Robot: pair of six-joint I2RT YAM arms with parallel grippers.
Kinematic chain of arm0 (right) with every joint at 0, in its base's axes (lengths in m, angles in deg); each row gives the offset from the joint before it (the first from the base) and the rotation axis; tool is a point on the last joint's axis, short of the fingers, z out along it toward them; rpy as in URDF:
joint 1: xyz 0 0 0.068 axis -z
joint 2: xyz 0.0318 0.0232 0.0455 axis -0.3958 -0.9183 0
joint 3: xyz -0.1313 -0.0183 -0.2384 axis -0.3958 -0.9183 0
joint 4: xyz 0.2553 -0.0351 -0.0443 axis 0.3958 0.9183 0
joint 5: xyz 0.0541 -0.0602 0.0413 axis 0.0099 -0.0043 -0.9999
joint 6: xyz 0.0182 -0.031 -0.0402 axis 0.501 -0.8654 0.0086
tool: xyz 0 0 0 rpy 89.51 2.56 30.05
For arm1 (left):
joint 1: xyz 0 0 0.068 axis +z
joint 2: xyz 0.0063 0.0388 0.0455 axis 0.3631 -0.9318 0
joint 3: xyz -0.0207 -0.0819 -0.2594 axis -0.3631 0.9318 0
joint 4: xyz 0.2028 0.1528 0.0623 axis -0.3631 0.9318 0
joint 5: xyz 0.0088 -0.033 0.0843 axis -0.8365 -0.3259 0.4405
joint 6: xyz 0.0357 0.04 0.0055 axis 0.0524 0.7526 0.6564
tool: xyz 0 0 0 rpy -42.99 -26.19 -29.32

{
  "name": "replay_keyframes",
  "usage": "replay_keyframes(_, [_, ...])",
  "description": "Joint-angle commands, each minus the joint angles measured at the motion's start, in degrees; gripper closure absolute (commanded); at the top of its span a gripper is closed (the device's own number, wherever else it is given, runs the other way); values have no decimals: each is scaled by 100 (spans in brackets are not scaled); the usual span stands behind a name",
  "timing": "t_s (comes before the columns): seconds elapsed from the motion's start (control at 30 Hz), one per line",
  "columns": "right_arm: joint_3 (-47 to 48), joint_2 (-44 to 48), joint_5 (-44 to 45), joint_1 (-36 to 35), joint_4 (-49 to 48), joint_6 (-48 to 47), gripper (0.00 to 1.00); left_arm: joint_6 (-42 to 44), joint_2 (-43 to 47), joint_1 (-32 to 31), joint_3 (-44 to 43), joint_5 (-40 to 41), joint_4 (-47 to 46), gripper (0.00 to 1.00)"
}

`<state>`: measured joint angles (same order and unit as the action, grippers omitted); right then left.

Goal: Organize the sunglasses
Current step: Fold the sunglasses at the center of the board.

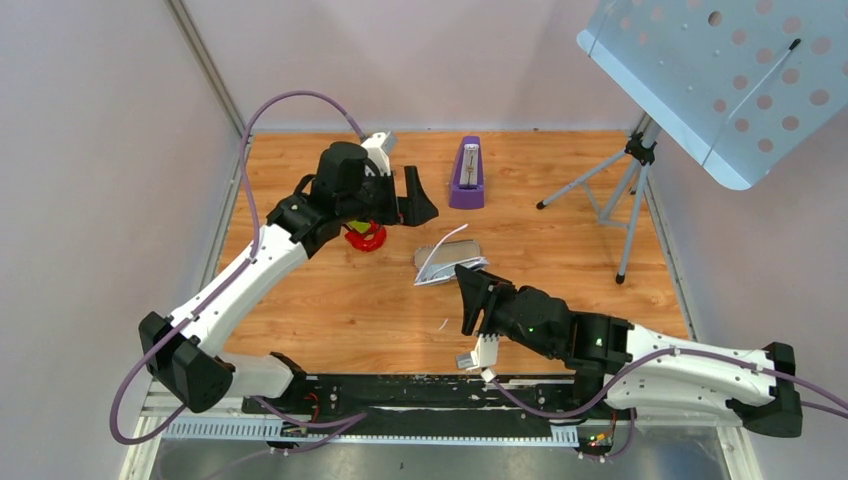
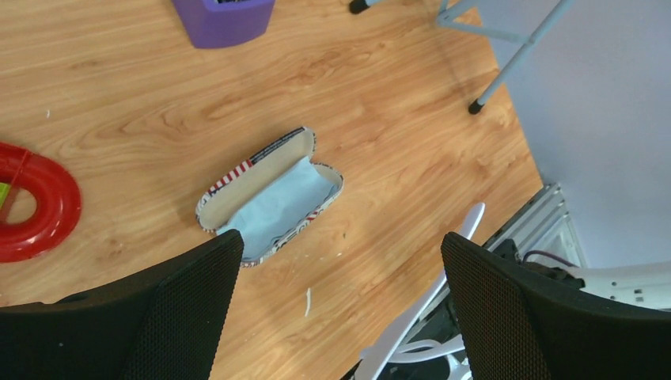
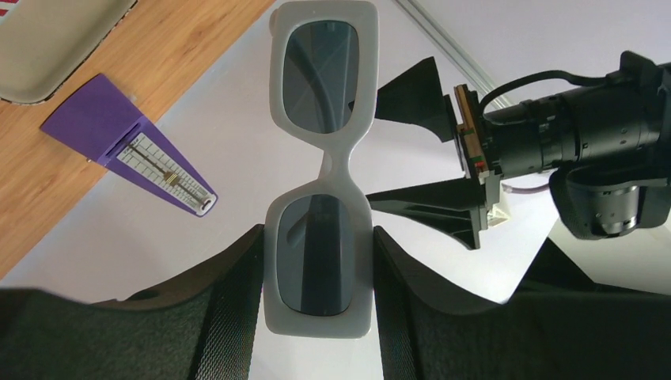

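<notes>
The sunglasses (image 3: 326,170) are in the right gripper (image 1: 465,298). Its jaws are clenched on one dark lens and the white frame around it, and the other lens sticks out past the fingertips. That gripper hangs just at 5 o'clock of the stars-and-stripes case (image 2: 269,194), close beside it. The glasses are not in the case.

The case lies open near the middle of the wooden surface (image 1: 330,310), with its pale lining showing. The light blue cloth (image 2: 277,207) is crumpled inside the lower half. From overhead, thin white lines cross the case by the jaw tips. I can't say for certain they are the glasses' arms.

The left gripper (image 2: 340,241) hovers at about 10 o'clock of the case. Its jaws are spread wide and hold nothing. Beneath that arm, at 9 o'clock of the case, sits a red ring toy (image 2: 39,206).

A purple metronome (image 1: 466,175) stands at 12 o'clock near the far edge. A music stand (image 1: 700,70) on its tripod rises at 2 o'clock. A small white scrap (image 2: 308,301) lies on the wood at 6 o'clock of the case.
</notes>
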<state>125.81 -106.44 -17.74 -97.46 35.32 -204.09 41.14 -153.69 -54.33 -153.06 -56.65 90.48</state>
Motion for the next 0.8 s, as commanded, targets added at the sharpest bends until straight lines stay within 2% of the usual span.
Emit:
replay_keyframes(0.0, [204,-260,-158,59,-385,-305,81,331,73,-186,116,263,192,2])
replay_keyframes(0.27, [388,-621,-144,63,-631,-91,82,584,-100,-503,-38,382,327,3])
replay_keyframes(0.6, [324,-481,-150,61,-586,-50,82,1130,268,-476,-37,1872,635,1])
replay_keyframes(0.67, [316,-438,-141,61,-513,-54,82,1045,230,-379,4,1470,526,1])
replay_keyframes(0.77, [277,-415,-75,61,-473,-13,82,794,465,-353,339,570,-242,1])
